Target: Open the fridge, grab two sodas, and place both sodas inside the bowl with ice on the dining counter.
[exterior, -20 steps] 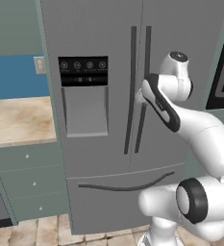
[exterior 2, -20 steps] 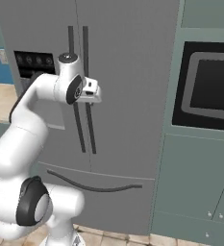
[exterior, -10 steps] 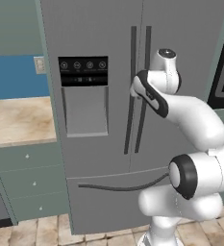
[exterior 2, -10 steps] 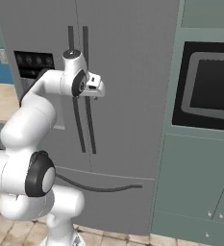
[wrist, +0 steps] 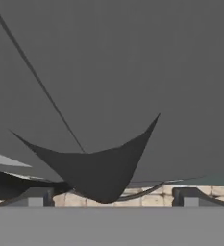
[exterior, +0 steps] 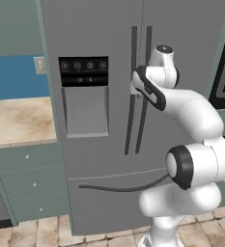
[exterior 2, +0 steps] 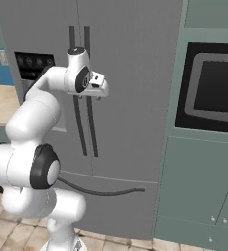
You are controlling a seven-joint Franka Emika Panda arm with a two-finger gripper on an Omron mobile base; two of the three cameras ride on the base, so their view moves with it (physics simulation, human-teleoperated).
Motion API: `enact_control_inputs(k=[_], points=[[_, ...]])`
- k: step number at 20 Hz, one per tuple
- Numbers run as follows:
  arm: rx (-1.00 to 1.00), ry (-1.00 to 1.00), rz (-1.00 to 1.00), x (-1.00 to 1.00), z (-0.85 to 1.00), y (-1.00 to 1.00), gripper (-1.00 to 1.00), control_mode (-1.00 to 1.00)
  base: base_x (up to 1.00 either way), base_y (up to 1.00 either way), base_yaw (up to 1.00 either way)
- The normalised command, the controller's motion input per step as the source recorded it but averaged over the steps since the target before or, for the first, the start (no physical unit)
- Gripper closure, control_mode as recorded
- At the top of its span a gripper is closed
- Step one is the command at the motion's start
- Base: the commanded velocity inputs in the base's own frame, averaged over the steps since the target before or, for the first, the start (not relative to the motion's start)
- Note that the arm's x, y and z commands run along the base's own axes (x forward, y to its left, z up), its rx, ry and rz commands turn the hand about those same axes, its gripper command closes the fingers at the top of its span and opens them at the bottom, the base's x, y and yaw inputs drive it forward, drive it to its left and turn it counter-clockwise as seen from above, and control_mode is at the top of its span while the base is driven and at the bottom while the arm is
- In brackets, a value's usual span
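The fridge [exterior: 99, 116] takes up the middle of the left base frame, both doors closed, so the task has yet to get past its first step. Its two dark bar handles [exterior: 139, 91] run straight up and down at center frame, side by side along the seam between the doors. The white arm [exterior: 181, 103] bends in from the lower right, and the tool [exterior 2: 102, 90], left of center in the right base frame, sits just in front of the handles at their upper part, close to the right-hand bar. Its fingers stand wide apart with the dark bar showing between them. Closing on that bar looks like the coming move; contact cannot be confirmed.
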Motion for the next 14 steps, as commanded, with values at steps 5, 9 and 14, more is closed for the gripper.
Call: enact_control_inputs(k=[5, 9, 14], points=[[0.0, -0.19, 0.0, 0.18, -0.34, 0.0, -1.0, -1.0, 0.0, 0.0, 0.0], [0.06, -0.3, 0.0, 0.06, -0.37, 0.0, -1.0, -1.0, 0.0, 0.0, 0.0], [0.04, -0.27, 0.0, 0.04, -0.36, 0.0, -1.0, -1.0, 0.0, 0.0, 0.0]])
